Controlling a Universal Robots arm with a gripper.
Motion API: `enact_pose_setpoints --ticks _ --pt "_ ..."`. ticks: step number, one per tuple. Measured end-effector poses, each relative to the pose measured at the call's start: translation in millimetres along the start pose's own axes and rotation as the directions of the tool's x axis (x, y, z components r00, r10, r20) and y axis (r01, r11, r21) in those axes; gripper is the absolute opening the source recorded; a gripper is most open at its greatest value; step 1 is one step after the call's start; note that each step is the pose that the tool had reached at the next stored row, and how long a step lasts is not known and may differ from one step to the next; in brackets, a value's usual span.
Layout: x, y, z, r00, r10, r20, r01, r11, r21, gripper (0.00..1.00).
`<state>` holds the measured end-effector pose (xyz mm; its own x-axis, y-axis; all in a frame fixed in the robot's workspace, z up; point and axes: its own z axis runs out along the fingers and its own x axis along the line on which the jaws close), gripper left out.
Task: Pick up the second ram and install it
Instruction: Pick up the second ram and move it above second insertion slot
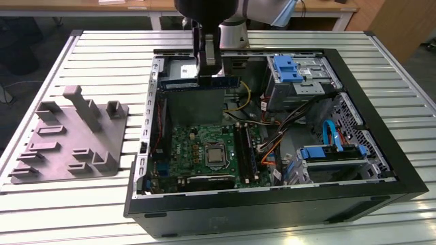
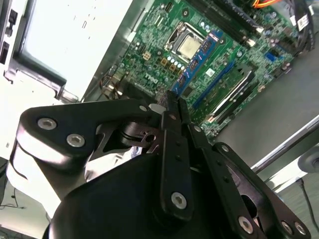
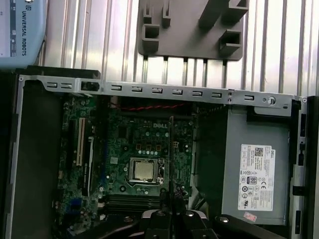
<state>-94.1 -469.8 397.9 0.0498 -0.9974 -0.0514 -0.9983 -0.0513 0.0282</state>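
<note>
A: What does the black linkage-fingered gripper (image 2: 169, 102) hold?
B: Its fingers (image 2: 174, 139) are pressed together on the second ram (image 1: 201, 81), a long, thin dark blue-green circuit-board strip; in the exterior view the strip lies level, jutting out to both sides of them
A: Where does it hang?
B: Above the far part of the open black metal computer case (image 1: 272, 201), near the grey power-supply box (image 3: 254, 164)
A: And beneath?
B: The large square green motherboard (image 1: 191, 148) on the case floor, its silver processor (image 3: 143, 170) bare; the strip is apart from it
A: Farther off?
B: A grey plastic holder with upright posts (image 1: 75, 138) lies on the slatted metal table (image 1: 102, 51), beside the case on the exterior view's left
</note>
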Motion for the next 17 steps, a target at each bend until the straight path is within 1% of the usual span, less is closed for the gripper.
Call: enact_pose_setpoints --ticks 6,17 --pt "0.6 -13.3 -0.4 1.0000 0.000 0.0000 0.000 1.0000 0.0000 0.13" --pt "1.7 -33.0 -0.1 1.0000 0.000 0.0001 0.000 1.0000 0.0000 0.13"
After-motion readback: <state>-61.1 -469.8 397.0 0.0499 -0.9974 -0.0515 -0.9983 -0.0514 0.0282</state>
